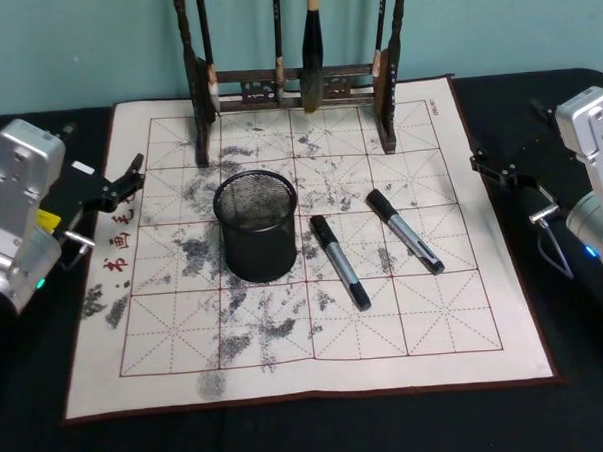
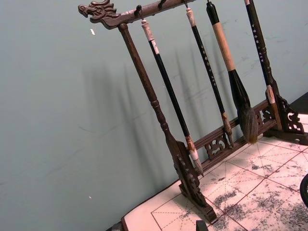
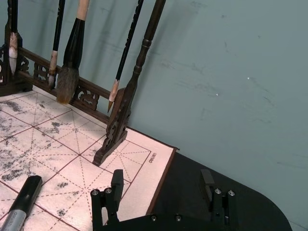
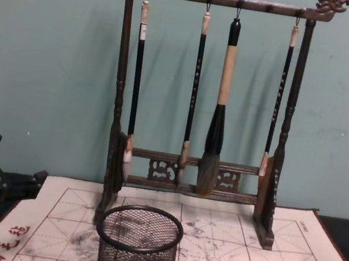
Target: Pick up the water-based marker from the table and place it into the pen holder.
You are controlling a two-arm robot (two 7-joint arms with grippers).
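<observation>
The nearer marker [image 1: 340,261] and farther marker [image 1: 405,230] are lying on the mat [image 1: 436,330] right of the pen holder [image 1: 258,253] while the left gripper [image 1: 131,178] and right gripper [image 1: 477,164] are sitting wide, jaws open, apparently leaving approaches clear.

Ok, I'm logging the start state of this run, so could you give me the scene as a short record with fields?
pen holder: upright on the mat, no marker inside
nearer marker: lying flat just right of the holder
farther marker: lying flat, further right, apart from the first
brush rack: at the mat's back edge, brushes hanging
left gripper: open, holding nothing, at the mat's left edge
right gripper: open, holding nothing, at the mat's right edge
</observation>
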